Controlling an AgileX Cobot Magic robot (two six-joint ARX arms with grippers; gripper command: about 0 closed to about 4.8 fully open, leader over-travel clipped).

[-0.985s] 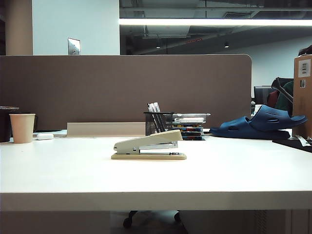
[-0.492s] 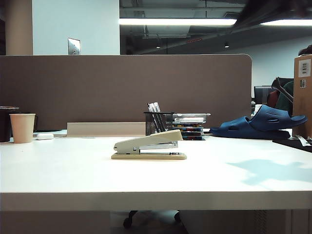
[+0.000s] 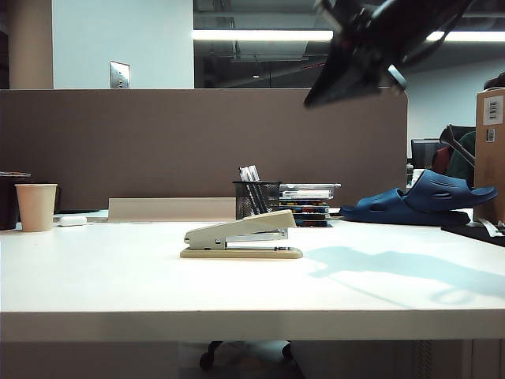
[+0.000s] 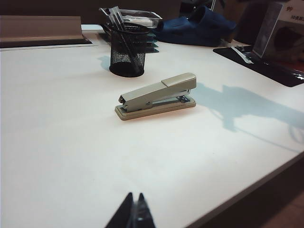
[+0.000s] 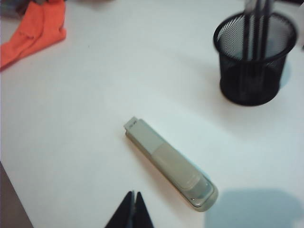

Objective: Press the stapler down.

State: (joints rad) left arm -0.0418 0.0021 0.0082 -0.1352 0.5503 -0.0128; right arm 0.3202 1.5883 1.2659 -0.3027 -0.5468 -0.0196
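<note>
Stapler (image 3: 241, 235) sits mid-table (image 3: 118, 284), untouched, just before the pen cup (image 3: 256, 199). Your right gripper (image 5: 133, 209) hangs high above it, fingers together; left gripper (image 4: 136, 213) waits low, also closed. Press off-centre and you risk tipping or skidding it into the cup.

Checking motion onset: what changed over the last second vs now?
The right arm swung in from the upper right; its end effector, fingertips together, now hangs high above the stapler, throwing a shadow on the table. Nothing was grasped. The stapler, pen cup and paper cup stayed put. The left end effector is closed near the table edge.
</note>
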